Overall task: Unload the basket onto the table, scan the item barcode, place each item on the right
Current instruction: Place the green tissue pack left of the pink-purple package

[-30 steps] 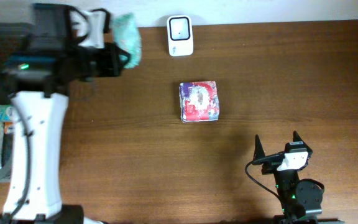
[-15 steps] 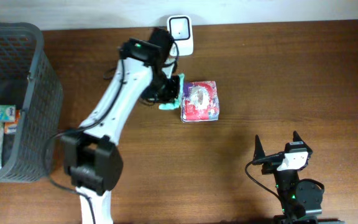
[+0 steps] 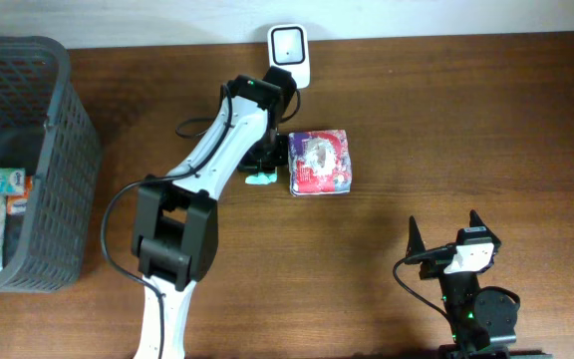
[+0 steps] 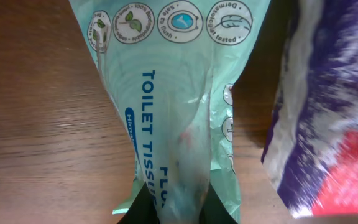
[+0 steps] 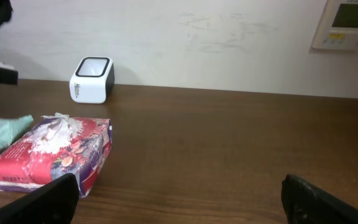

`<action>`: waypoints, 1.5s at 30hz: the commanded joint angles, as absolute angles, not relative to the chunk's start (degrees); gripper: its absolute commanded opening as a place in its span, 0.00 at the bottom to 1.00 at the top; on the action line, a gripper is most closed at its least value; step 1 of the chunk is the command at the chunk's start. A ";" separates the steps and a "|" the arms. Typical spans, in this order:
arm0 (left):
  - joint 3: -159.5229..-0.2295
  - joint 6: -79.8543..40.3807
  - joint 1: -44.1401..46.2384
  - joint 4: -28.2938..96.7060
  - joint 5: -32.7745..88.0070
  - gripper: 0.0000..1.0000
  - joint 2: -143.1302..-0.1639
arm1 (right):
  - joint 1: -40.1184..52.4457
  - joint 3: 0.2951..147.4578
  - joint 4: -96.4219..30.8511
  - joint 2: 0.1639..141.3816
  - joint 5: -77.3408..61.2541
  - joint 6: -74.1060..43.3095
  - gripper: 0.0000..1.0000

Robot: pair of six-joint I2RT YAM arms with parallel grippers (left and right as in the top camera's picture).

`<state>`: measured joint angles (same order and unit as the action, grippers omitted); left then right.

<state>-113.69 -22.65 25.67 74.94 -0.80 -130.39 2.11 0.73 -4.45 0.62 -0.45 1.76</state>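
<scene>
The green toilet tissue pack (image 4: pixel 173 118) is down low by the surface (image 3: pixel 486 120), just beside the red and purple pack (image 3: pixel 319 162). My left end effector (image 4: pixel 176 202) is pinched tight on its end. The scanner (image 3: pixel 289 57) stands near, at the back edge. I can't see a barcode yet. I think I should set the pack down on the table beside the red and purple pack and let go. My right end effector (image 3: pixel 443 221) is wide open, empty and well apart.
</scene>
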 commanded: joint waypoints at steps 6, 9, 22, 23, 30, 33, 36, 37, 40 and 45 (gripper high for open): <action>-114.37 -24.82 30.13 73.47 2.68 0.03 -131.46 | 1.85 0.32 -4.69 0.25 0.03 1.91 0.99; -114.39 -24.82 30.87 72.03 7.68 0.00 -131.46 | 1.85 0.32 -4.69 0.25 0.03 1.91 0.99; -114.48 -24.75 25.32 77.10 -2.81 0.09 -131.46 | 1.85 0.32 -4.69 0.25 0.03 1.91 0.99; -114.48 -24.75 25.34 76.95 -2.81 0.13 -131.46 | 1.85 0.32 -4.69 0.25 0.03 1.91 0.99; -116.09 -22.57 25.32 78.83 -2.79 0.28 -131.46 | 1.85 0.32 -4.69 0.25 0.03 1.91 0.99; -122.13 -22.20 25.21 83.35 -2.83 0.29 -131.46 | 1.85 0.32 -4.69 0.25 0.03 1.91 0.99; -131.39 -20.49 24.36 88.73 -2.85 0.29 -131.46 | 1.85 0.32 -4.69 0.25 0.03 1.91 0.99; -134.89 -19.00 23.94 90.41 -2.83 0.29 -131.46 | 1.85 0.32 -4.69 0.25 0.03 1.91 0.98; -146.47 -15.20 22.20 96.23 -2.85 0.89 -131.46 | 1.85 0.32 -4.69 0.25 0.03 1.91 0.99; -155.98 -11.81 17.15 96.73 -2.44 0.99 -125.84 | 1.85 0.32 -4.69 0.25 0.03 1.91 0.99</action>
